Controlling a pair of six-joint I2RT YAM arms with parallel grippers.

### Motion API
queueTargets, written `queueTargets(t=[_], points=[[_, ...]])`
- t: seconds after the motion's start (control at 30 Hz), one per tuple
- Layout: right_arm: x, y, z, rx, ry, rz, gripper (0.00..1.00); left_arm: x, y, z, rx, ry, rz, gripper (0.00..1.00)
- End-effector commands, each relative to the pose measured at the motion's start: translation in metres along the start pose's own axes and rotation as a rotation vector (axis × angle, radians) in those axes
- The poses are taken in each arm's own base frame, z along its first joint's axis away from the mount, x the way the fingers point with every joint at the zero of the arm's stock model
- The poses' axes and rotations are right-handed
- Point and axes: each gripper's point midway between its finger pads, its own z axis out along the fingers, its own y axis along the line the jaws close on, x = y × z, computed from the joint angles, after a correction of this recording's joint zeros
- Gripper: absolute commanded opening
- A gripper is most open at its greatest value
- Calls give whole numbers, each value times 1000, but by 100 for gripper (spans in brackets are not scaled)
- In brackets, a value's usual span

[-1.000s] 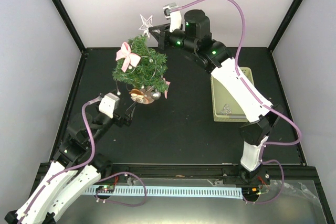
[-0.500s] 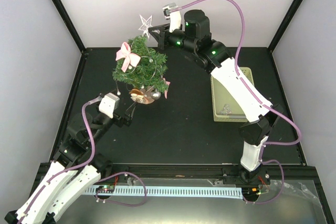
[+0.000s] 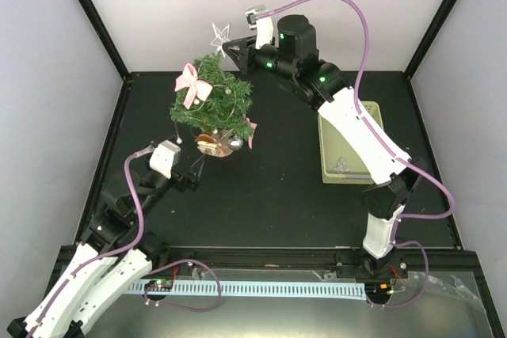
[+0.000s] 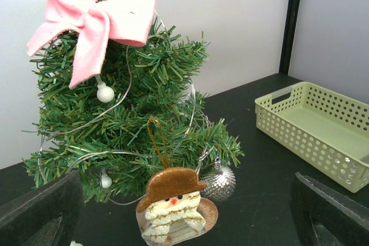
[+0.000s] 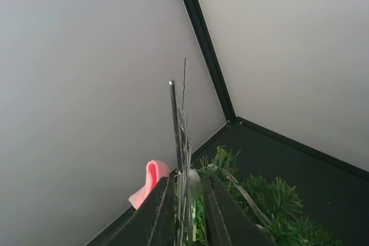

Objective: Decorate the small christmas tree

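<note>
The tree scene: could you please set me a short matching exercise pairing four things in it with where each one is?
Things:
1. bow
2. star
3. bauble
4. basket

Places:
A. low on the tree, beside the snowman
B. on the table, to the right of the tree
C. just above the tree's tip
D. on the tree's upper branches

Pairs: 1-D, 2-C, 3-A, 4-B
</note>
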Motion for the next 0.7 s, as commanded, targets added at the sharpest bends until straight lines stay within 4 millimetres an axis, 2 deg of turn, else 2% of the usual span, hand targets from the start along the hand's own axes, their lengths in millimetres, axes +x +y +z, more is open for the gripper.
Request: queueTargets(t=[0.0, 0.13, 0.23, 0.37, 0.43, 0.47, 0.5, 0.67], points=[[-7, 6, -6, -5, -16, -7, 19, 0, 3, -1, -13, 1, 13, 99], [-8, 6, -9, 0, -21, -12, 32, 0, 3, -1, -13, 0, 13, 99], [-7, 7, -14, -3, -20, -16, 46, 0, 3, -1, -16, 1, 14, 99], [2, 8, -28, -4, -11, -39, 61, 1, 4, 0, -19, 4, 14, 99], [6, 6, -39, -4, -13, -53, 74, 1, 4, 0, -22, 5, 14, 99], [14, 3, -42, 4, 2, -56, 87, 1, 5, 0, -27, 9, 11, 99], [13, 4, -50, 9, -3, -72, 98, 0, 6, 0, -33, 8, 10, 99], [42, -17, -84, 125, 28, -106, 100, 0, 14, -2, -78, 7, -2, 99]])
